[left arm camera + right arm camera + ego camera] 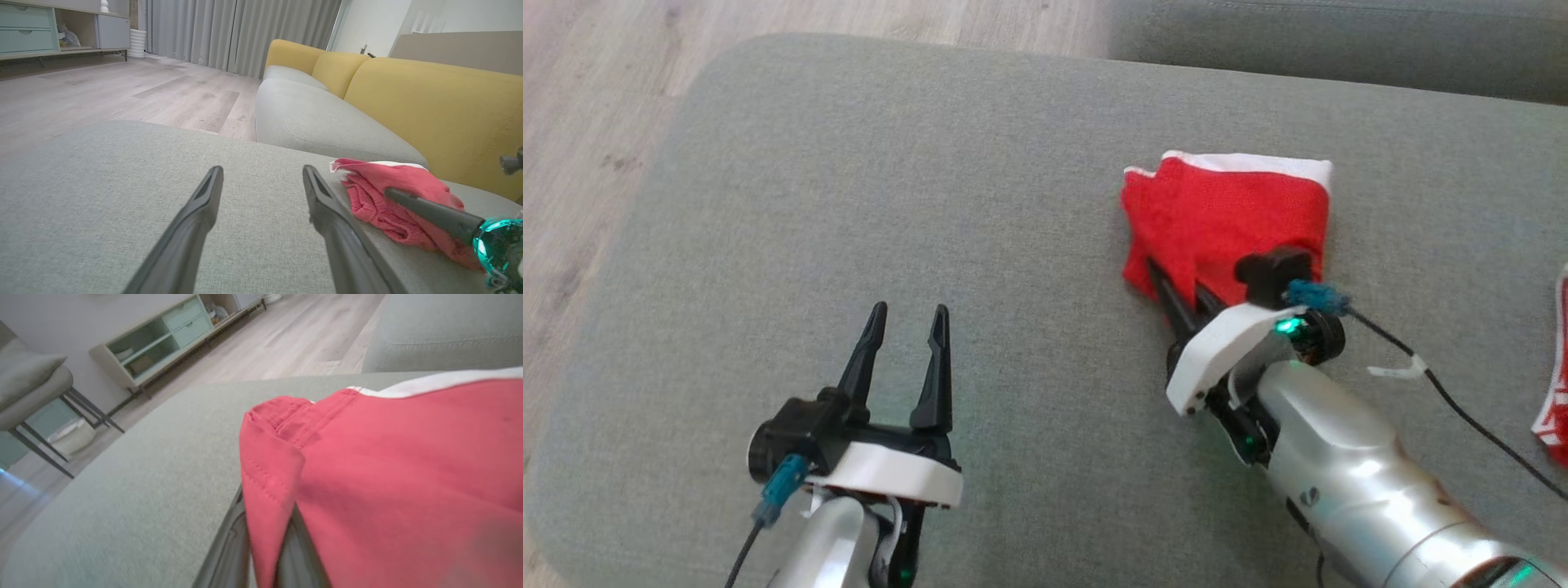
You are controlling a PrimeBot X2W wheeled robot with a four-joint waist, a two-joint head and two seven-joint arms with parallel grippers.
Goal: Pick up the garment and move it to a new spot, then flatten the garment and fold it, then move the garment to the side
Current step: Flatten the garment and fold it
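Observation:
A folded red garment (1225, 216) with a white band along its far edge lies on the grey cushion (890, 204), right of centre. My right gripper (1176, 282) is shut on the garment's near left edge; in the right wrist view a strip of red cloth (265, 498) runs down between the two fingers. My left gripper (907, 318) stands open over bare cushion to the left, well apart from the garment, nothing between its fingers. In the left wrist view the garment (388, 196) lies to the right, with one right-gripper finger (433, 214) on it.
Another red and white cloth (1556, 367) pokes in at the right edge of the cushion. A black cable (1462, 408) trails from the right wrist. Wooden floor (588, 122) lies beyond the cushion's left edge. A yellow-backed sofa (429, 110) stands behind.

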